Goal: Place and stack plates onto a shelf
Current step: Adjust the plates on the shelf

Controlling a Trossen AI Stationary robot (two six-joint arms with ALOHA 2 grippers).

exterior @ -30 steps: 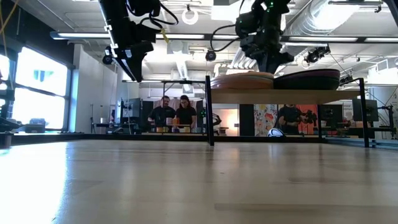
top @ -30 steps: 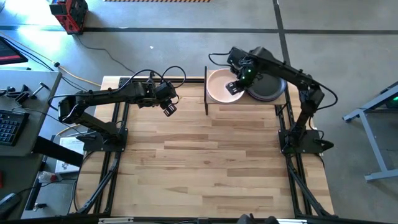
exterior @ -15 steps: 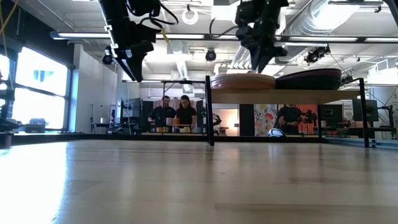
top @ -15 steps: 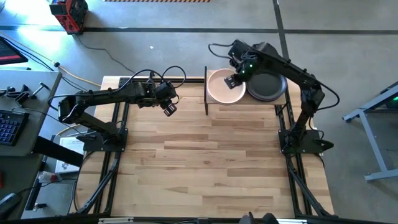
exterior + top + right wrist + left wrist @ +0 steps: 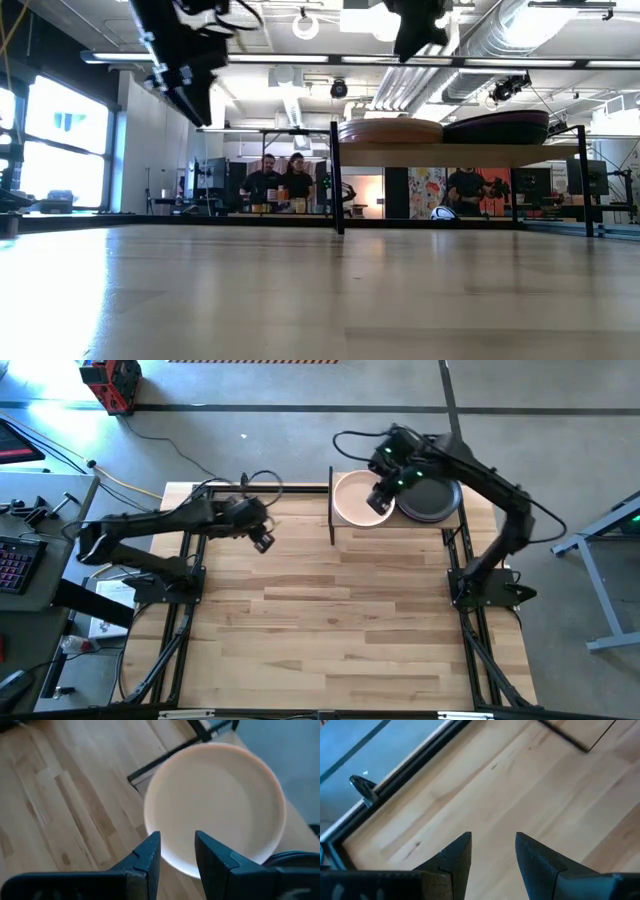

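Looking across the bare wooden table point(image 5: 340, 610) from its near edge, I am seeing no plates waiting anywhere on it, so to my eye the stacking is standing at or near its end. At the left of the high view my left gripper point(image 5: 262, 541) is hanging over bare boards, jaws parted with nothing between them, as its wrist view is showing.

Farther back, at the upper middle of the high view, the shelf point(image 5: 440, 153) is carrying two piles side by side: a stack topped by a peach-pink plate point(image 5: 358, 500) on the left and a stack topped by a dark plate point(image 5: 432, 500) on the right. My right gripper point(image 5: 380, 497) is hovering above the inner edge of the peach-pink plate, clear of it; in the right wrist view the jaws are standing a little apart and holding nothing, with the plate lying below them.

I am judging that what is left is mainly to pull both arms away, if every plate is indeed up there.

That I cannot confirm: from above only the top plate of each pile is showing, and in the low view the stacks are reading as thick edge-on bands whose layers I cannot count. The purple, green and beige plates are not showing separately anywhere.
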